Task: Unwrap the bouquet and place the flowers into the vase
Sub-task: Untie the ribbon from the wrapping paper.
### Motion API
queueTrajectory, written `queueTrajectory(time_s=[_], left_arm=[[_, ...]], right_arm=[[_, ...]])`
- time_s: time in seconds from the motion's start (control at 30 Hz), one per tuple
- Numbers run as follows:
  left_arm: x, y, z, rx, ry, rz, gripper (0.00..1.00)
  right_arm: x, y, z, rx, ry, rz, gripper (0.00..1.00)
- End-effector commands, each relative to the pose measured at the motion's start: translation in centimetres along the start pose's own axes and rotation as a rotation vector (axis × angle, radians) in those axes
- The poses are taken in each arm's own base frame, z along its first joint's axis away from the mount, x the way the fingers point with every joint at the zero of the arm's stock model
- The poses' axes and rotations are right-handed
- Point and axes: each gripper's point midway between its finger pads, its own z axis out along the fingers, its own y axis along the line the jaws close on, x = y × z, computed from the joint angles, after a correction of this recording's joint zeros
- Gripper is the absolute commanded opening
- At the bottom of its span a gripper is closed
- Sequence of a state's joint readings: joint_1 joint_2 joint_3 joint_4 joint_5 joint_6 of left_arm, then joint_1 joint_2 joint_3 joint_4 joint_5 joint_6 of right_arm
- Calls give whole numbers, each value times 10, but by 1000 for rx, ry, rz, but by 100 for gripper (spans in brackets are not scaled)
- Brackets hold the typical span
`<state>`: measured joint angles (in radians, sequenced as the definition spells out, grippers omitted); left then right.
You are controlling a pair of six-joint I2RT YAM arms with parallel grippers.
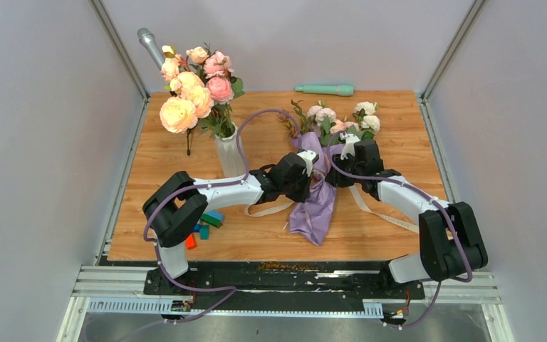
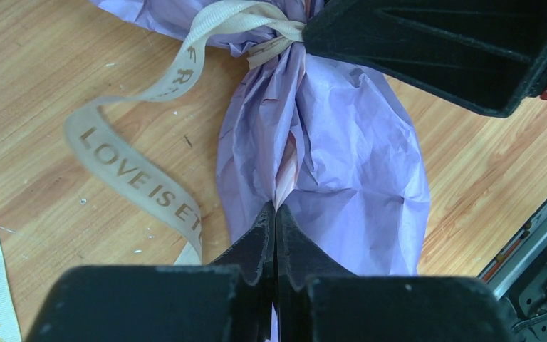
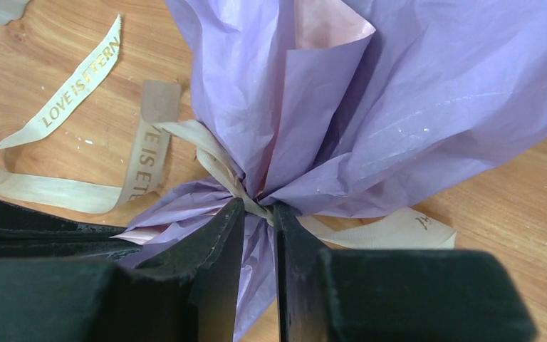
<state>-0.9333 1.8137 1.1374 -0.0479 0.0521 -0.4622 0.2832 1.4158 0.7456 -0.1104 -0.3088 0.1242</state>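
**Mid-desk, both grippers at the tied bouquet**

Toward the near left corner of the desk (image 1: 399, 128) lie a few coloured blocks (image 1: 205, 224). Behind them, left of centre, the vase (image 1: 229, 155) stands upright and holds large peach and pink blooms (image 1: 189, 96).

Just right of the vase, the left gripper (image 2: 276, 214) reaches over the bouquet (image 1: 318, 203). Its jaws are pressed together on the lilac paper below the tie, at a fold that shows the pink inner side.

The bouquet lies in the middle of the desk. Its flowers (image 1: 342, 121) point to the far edge and its paper tail fans out toward the near edge. A beige ribbon (image 2: 135, 171) with gold lettering is knotted round the neck, and its loose ends trail over the wood on both sides. At the far edge behind the flowers lies a green stick (image 1: 325, 90).

From the right, the right gripper (image 3: 256, 214) straddles the knotted neck. Its jaws stand a narrow gap apart with paper and ribbon between them. Whether they press on the neck I cannot tell.
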Motion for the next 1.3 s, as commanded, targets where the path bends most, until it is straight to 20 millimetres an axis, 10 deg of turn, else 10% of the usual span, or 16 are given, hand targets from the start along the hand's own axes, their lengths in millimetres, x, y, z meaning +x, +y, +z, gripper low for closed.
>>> queueTrajectory(time_s=[0.0, 0.33, 0.5, 0.8, 1.13, 1.27], left_arm=[[-7, -3, 2, 15, -21, 11, 0], [-10, -2, 2, 6, -26, 21, 0], [-10, -1, 1, 2, -27, 22, 0], [16, 14, -1, -40, 7, -3, 0], [29, 17, -1, -37, 16, -33, 0], [24, 15, -2, -33, 6, -29, 0]], right_arm=[[-27, -5, 8, 60, -78, -68, 22], [-11, -7, 18, 172, -51, -139, 22], [-7, -19, 16, 358, -53, -178, 0], [-44, -47, -22, 669, -201, -64, 0], [-37, -63, -22, 680, -175, 10, 0], [-43, -41, -21, 491, -199, -23, 0]])
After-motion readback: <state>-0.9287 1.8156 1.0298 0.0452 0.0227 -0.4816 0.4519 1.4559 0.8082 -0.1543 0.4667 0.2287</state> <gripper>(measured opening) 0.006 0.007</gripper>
